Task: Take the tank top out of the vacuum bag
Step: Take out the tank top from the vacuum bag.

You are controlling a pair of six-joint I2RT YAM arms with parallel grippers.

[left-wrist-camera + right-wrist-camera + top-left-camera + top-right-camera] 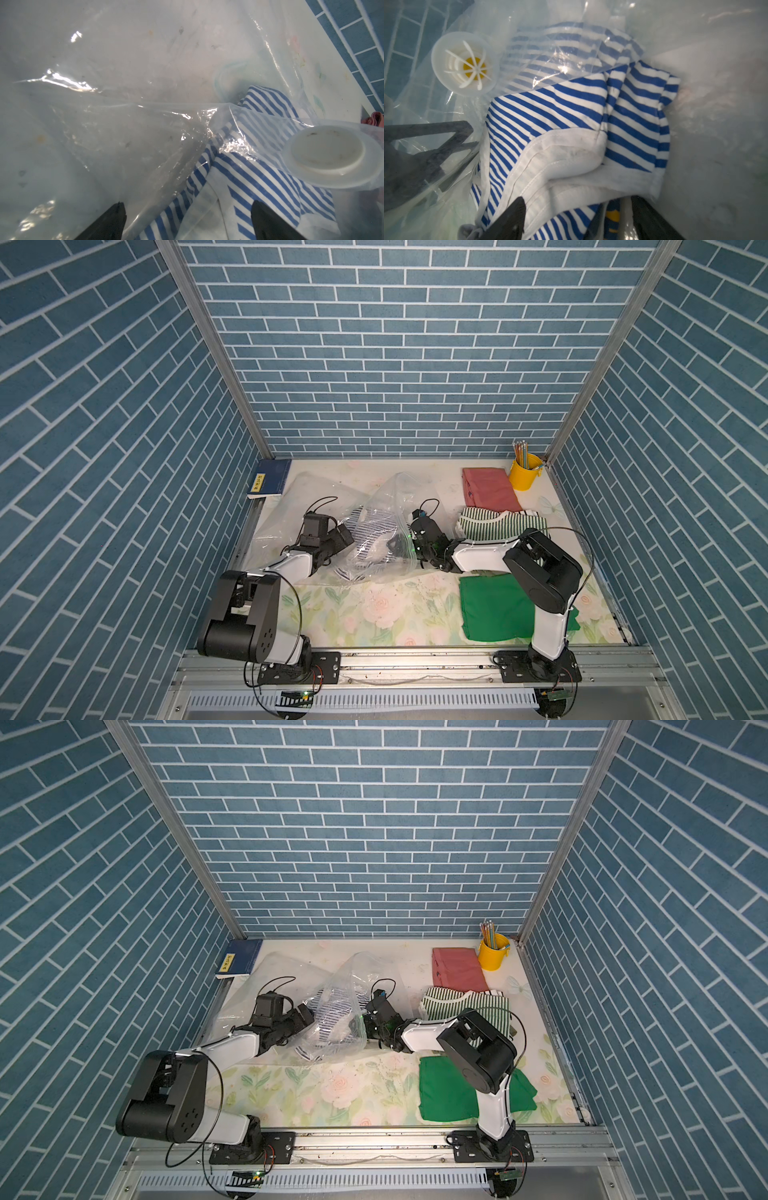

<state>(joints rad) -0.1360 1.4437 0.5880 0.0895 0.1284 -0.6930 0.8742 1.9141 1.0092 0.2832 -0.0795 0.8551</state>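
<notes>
Inside bag point(716, 41), right fingers point(510, 220) parted, straddling top point(560, 108)

The blue book point(272, 475) bears a yellow label point(259, 482) with illegible print.

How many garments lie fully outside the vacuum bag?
3, all on the right side: pink garment at the back, green-striped garment in the middle, plain green garment in front. Others may be hidden.

In both top views the vacuum bag point(397, 493) veils the tank top point(366, 523), and the yellow label point(260, 482) on the book point(274, 472), centre left, is too small to read.
</notes>
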